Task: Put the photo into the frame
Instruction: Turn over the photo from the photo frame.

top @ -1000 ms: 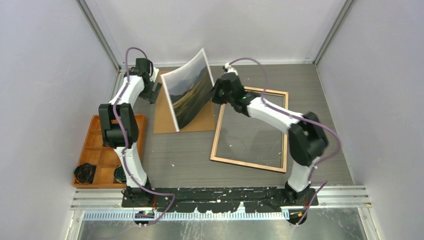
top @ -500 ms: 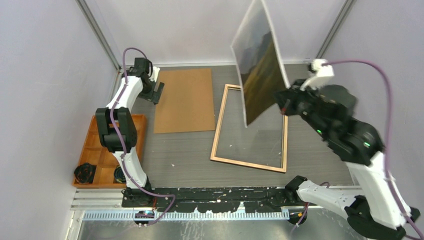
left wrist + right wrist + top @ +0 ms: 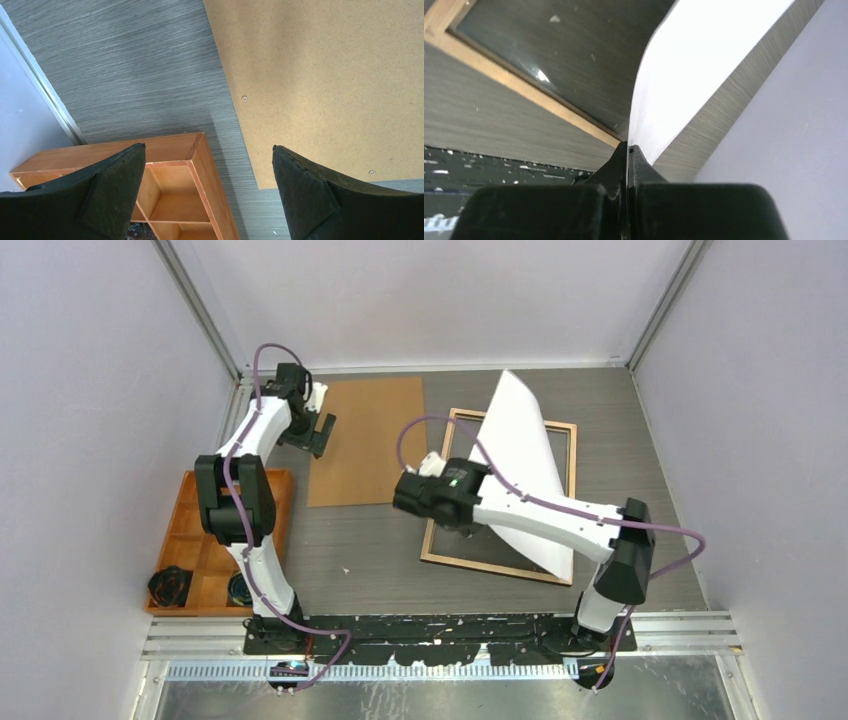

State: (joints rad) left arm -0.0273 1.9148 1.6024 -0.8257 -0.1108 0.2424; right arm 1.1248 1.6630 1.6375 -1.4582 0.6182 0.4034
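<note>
White right arm (image 3: 540,515) folded, tool (image 3: 629,148) pinching photo (image 3: 525,460).

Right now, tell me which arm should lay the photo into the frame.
Right. The right pincer is shut on the photo, holding it white side up over the frame. The left pincer hangs open and empty by the backing board, away from the frame.

Printed side of the photo (image 3: 525,460) unseen (white back up), part of the frame (image 3: 470,566) beneath it.
</note>
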